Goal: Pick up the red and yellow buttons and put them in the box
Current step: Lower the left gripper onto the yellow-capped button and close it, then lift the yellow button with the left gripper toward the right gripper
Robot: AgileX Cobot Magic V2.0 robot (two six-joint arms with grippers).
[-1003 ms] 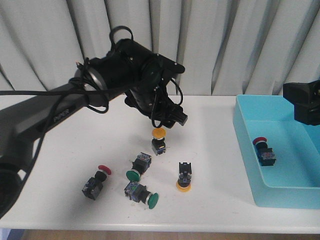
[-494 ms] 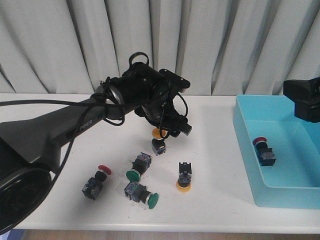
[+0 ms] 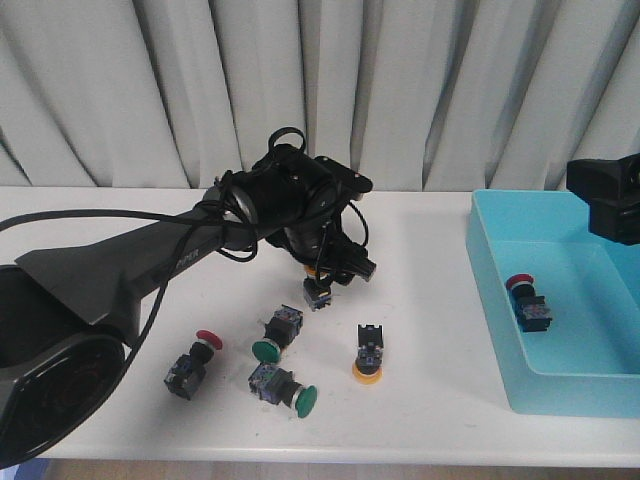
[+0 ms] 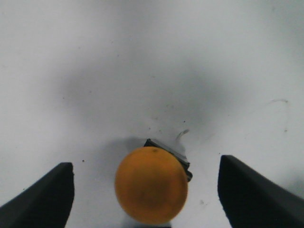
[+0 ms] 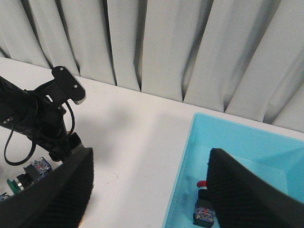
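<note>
- White worktop (image 3: 440,400) runs across my front view, with pale pleated curtains (image 3: 420,90) behind it.
- Left tool (image 3: 318,277): it hangs low over the yellow button (image 3: 317,291) near the middle of the worktop. In my left wrist view the two dark fingers (image 4: 42,194) stand wide apart, one on each side of the yellow cap (image 4: 151,184), and neither touches it. I read this tool as spread wide and holding nothing.
- The yellow button stands with its cap up and its black body on the worktop.
- A second yellow-capped button (image 3: 368,353) sits nearer the front edge, cap down, body up.
- A red button (image 3: 192,364) lies on the left part of the worktop, tilted, apart from the others.
- Two green-capped switches (image 3: 278,334) lie between the red button and the second yellow-capped one.
- The box (image 3: 490,300), turquoise, stands at the right end of the worktop. One red-capped button (image 3: 527,302) already lies inside it, near its left wall.
- Right tool (image 5: 147,209): it is raised above the box's far side. My right wrist view shows its two dark fingers (image 5: 52,190) set far apart with nothing between them, so I read it as spread and unloaded.
</note>
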